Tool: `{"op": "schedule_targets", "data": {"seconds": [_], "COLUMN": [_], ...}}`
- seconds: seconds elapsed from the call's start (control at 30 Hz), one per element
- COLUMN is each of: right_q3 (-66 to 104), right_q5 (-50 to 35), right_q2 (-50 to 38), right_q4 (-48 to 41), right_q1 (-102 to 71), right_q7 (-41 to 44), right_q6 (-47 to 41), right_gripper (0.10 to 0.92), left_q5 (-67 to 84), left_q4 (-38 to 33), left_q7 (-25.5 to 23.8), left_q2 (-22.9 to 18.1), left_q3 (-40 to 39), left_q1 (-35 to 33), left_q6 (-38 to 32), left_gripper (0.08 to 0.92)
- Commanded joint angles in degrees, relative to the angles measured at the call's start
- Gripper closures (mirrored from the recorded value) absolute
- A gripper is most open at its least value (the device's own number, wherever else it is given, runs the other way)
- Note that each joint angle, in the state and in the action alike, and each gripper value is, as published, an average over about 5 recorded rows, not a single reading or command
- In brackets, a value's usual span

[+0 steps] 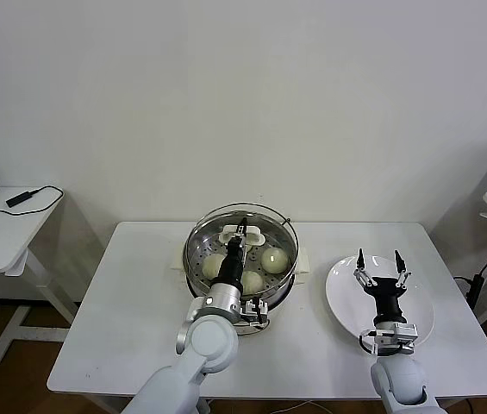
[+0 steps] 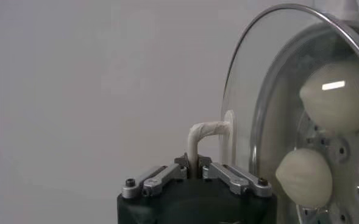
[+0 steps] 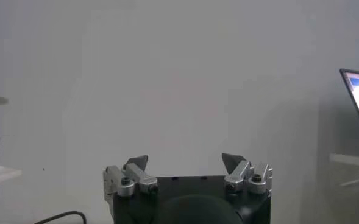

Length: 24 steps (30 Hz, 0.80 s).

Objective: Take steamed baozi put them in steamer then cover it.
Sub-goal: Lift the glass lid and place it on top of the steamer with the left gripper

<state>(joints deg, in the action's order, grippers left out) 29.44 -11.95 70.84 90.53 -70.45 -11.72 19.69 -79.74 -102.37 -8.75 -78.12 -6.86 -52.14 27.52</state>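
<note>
From the head view we see the way down into the steamer [image 1: 241,250] closed off: the glass lid [image 1: 241,226] is held tilted above its rim, and the left gripper [image 1: 241,231] reaches across it from the near side, jaws clamped on the white handle [image 1: 243,233]. A few buns [image 1: 275,258] lie in the tray under the glass. Between the steamer and the plate [image 1: 420,323] a bare strip of tabletop [image 1: 131,310] leaves us a lane from front to back. The right gripper [image 1: 379,258] stands above the plate with jaws spread wide, blocking approach from above there. Left of the steamer the tabletop lies open to its edge; a side table [image 1: 2,228] stands well apart beyond.
</note>
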Motion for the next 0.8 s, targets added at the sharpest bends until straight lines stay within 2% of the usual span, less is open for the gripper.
{"op": "schedule_targets", "data": {"seconds": [0.03, 0.8], "right_q3": [-0.01, -0.03], "right_q5": [0.05, 0.51], "right_q2": [0.04, 0.17], "right_q4": [-0.05, -0.61], "right_q1": [0.05, 0.53], "right_q7": [-0.05, -0.02], "right_q6": [-0.22, 0.03], "right_gripper": [0.203, 0.203], "left_q5": [-0.92, -1.28], "left_q4": [2.66, 2.04], "left_q7": [-0.13, -1.79], "left_q2": [-0.43, 0.03], "left_q3": [0.15, 1.0], "left_q1": [0.49, 0.06], "left_q6": [-0.31, -0.35], "left_gripper": [0.813, 0.813]}}
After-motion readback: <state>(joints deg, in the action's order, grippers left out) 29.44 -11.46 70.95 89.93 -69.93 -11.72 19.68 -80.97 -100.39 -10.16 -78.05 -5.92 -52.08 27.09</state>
